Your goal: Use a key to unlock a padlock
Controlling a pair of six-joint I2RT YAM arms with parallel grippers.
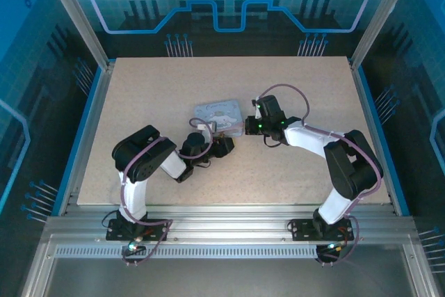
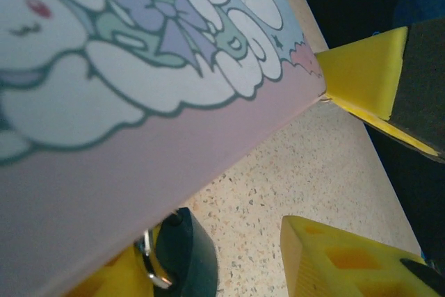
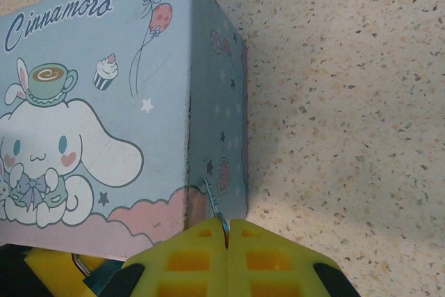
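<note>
One key (image 3: 215,205) in rt hand (image 3: 227,233) points lengthwise at tin (image 3: 104,102).

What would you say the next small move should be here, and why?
Probably close the left gripper on the padlock to steady it: its fingers stand apart around it, while the right gripper pinches the key beside the tin.

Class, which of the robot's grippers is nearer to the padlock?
Left. The left gripper, open, has the padlock between its fingers, beside the tin. The right gripper, shut on the key, is farther off at the tin's corner.
</note>
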